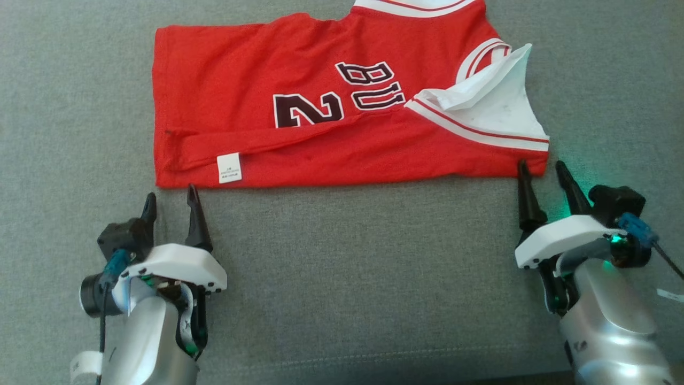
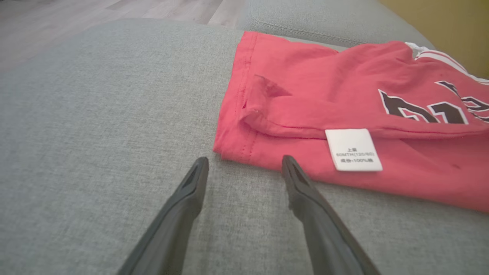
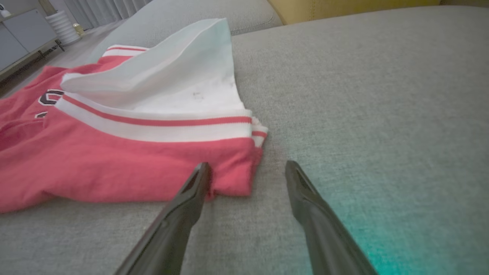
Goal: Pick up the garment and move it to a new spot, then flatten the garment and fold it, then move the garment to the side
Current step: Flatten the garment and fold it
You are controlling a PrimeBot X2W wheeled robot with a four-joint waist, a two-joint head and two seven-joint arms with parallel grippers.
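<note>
The garment (image 1: 331,107) is a red jersey with black white-outlined lettering, lying folded lengthwise on a grey cushion. Its white inside (image 1: 497,101) is turned up at the right end, and a small white tag (image 1: 229,167) sits on the near edge. My left gripper (image 1: 170,198) stands open just short of the garment's near left corner (image 2: 229,147), with nothing between its fingers. At the near right corner (image 3: 233,175) my right gripper (image 1: 541,170) is open too, its left fingertip (image 3: 200,172) at the red hem. The tag (image 2: 353,149) lies right of the left gripper (image 2: 245,163).
The grey sofa cushion (image 1: 342,278) stretches bare in front of the jersey and to both sides. A cushion seam (image 1: 374,357) runs along the near edge. Wooden floor (image 2: 76,11) lies beyond the cushion's left end. A yellow backrest (image 3: 344,7) rises behind, and a grey cabinet (image 3: 23,34) stands far off.
</note>
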